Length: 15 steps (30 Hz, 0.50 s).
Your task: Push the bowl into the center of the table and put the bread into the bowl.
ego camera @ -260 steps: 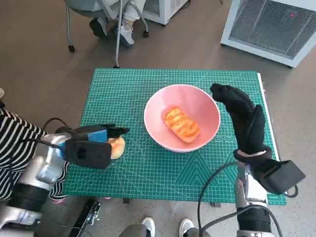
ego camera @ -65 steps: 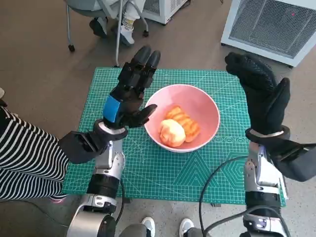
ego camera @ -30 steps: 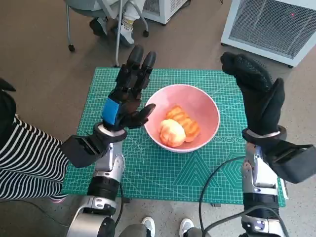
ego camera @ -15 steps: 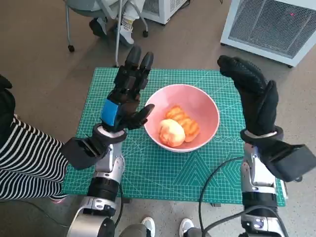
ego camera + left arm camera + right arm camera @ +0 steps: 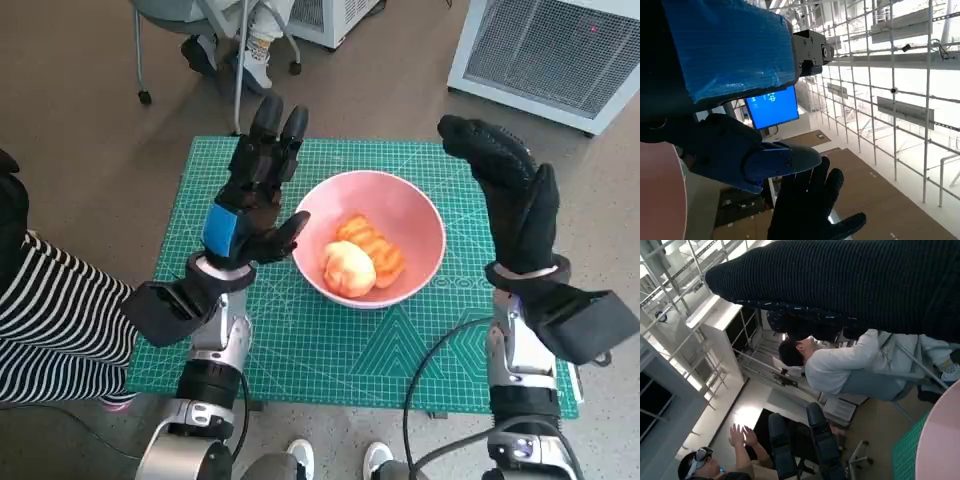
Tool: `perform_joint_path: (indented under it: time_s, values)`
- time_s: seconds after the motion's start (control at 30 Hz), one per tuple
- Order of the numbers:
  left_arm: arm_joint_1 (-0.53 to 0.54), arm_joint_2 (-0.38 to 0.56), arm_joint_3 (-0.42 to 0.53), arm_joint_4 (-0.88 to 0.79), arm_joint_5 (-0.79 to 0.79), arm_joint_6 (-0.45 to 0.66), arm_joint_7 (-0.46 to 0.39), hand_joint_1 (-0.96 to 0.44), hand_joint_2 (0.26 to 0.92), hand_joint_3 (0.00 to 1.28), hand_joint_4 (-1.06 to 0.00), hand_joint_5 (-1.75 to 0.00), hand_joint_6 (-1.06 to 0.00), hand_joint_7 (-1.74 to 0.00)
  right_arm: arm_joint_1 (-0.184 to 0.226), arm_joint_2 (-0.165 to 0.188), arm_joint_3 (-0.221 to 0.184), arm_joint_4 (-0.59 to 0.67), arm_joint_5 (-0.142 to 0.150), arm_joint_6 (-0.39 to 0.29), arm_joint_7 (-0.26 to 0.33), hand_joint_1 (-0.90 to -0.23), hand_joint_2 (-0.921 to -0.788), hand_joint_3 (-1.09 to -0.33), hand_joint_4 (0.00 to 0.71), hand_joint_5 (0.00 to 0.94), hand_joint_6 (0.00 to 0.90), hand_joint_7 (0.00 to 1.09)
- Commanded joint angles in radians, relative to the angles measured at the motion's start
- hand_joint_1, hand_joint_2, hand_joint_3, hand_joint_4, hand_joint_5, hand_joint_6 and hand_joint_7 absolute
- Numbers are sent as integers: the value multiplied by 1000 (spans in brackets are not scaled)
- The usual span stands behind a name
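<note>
A pink bowl [image 5: 400, 215] sits near the middle of the green cutting mat [image 5: 330, 350]. Inside it lie a glazed orange bread [image 5: 372, 245] and a round pale bun [image 5: 348, 268]. My left hand [image 5: 250, 200] is raised beside the bowl's left rim, fingers spread and pointing up, holding nothing. My right hand [image 5: 510, 195] is raised to the right of the bowl, fingers apart and empty. The left wrist view shows the blue-taped back [image 5: 725, 45] and the gloved right hand [image 5: 810, 210] beyond it. The bowl's pink rim [image 5: 937, 440] edges the right wrist view.
A person in a striped sleeve [image 5: 55, 320] sits at the left of the table. A chair [image 5: 190, 20] with someone's feet stands beyond the mat, and a white appliance [image 5: 560, 50] at the far right. People [image 5: 840, 365] show in the right wrist view.
Since 8.7 s ago the round bun left the mat and now lies in the bowl; both hands rose upright. Over the last second both hands stayed nearly still.
</note>
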Motion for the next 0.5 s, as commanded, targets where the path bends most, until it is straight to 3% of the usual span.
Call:
perform_joint_path:
  time_s: [0.03,0.5]
  values:
    - [16,10,-2,-13,8,-2,8,-442,860,486,1,1,-1,-79,5,8,-3,22,19,7,19,-649,-921,-727,179,1,109,409]
    - [26,21,-11,-26,21,2,26,-434,853,475,1,1,1,-85,4,13,-4,24,45,15,43,-643,-921,-725,177,0,106,411]
